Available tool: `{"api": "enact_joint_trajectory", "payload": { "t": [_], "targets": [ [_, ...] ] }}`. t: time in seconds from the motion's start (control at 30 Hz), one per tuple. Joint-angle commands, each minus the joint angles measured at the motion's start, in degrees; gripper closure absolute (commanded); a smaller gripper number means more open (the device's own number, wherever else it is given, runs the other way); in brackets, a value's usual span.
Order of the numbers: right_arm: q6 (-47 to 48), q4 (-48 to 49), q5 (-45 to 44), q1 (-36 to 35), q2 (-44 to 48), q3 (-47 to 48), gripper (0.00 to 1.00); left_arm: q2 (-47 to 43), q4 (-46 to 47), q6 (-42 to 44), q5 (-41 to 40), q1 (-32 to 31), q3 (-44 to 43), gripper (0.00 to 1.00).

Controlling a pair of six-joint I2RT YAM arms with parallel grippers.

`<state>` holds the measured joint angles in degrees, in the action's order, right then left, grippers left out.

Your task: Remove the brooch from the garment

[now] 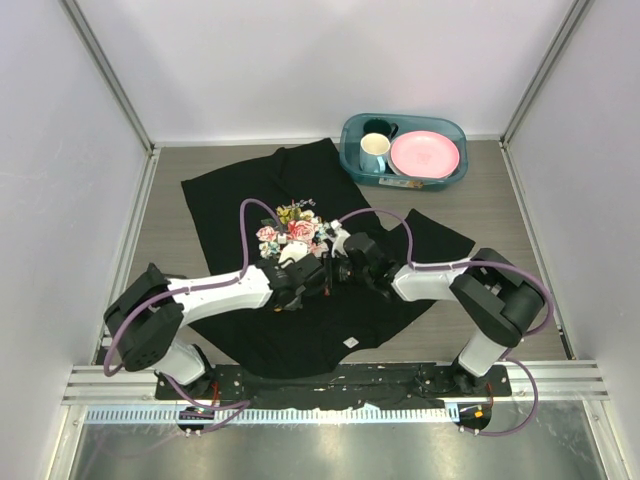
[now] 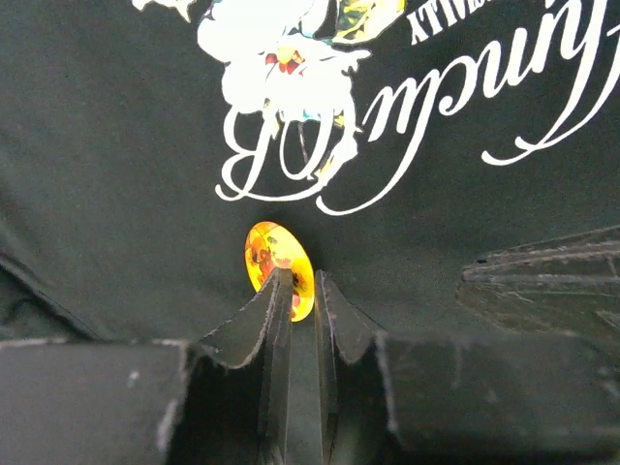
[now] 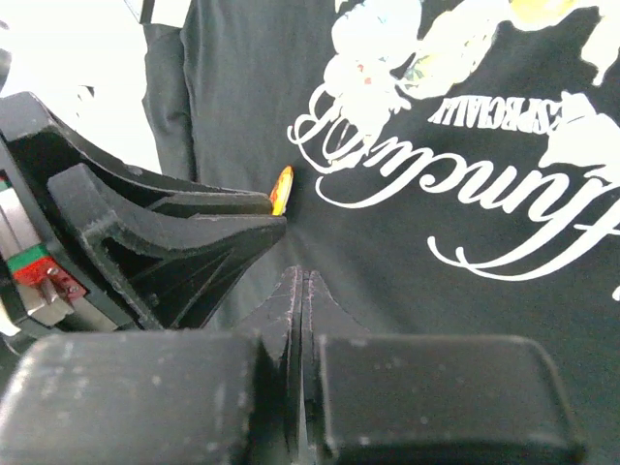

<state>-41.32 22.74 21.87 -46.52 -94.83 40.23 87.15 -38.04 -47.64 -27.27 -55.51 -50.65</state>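
Observation:
The black garment (image 1: 240, 195) lies flat on the table, rose print (image 1: 292, 230) and white lettering near its middle. The orange-yellow brooch (image 2: 274, 260) stands on edge just below the lettering. My left gripper (image 2: 302, 283) is shut on the brooch's lower rim. The brooch also shows edge-on in the right wrist view (image 3: 281, 189), at the tip of the left fingers (image 3: 208, 228). My right gripper (image 3: 301, 276) is shut, holding nothing, above the garment's fabric right beside the brooch. In the top view both grippers meet (image 1: 330, 270) and hide the brooch.
A teal bin (image 1: 352, 165) at the back right holds a pink plate (image 1: 425, 153) and a mug (image 1: 374, 152). A small white label (image 1: 350, 343) sits near the garment's near hem. Side walls and rails bound the table.

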Motion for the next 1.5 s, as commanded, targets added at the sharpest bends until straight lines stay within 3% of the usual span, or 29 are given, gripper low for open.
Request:
{"api": "enact_joint_trajectory", "payload": {
  "t": [0.0, 0.83, 1.47],
  "targets": [
    [-1.83, 3.36, 0.81, -0.94, -1.41, 2.57, 0.97, -2.43, 0.25, -0.88, -1.74, -0.22, 1.17, 0.97],
    [-3.86, 6.52, 1.34, -5.51, -9.15, 6.62, 0.81, -15.17, 7.89, -5.97, 0.81, -0.04, 9.34, 1.00],
    [-4.21, 8.90, 0.72, -8.23, -12.75, 9.25, 0.83, -27.74, 13.78, -14.06, 0.81, 0.57, 21.12, 1.00]
  ]
}}
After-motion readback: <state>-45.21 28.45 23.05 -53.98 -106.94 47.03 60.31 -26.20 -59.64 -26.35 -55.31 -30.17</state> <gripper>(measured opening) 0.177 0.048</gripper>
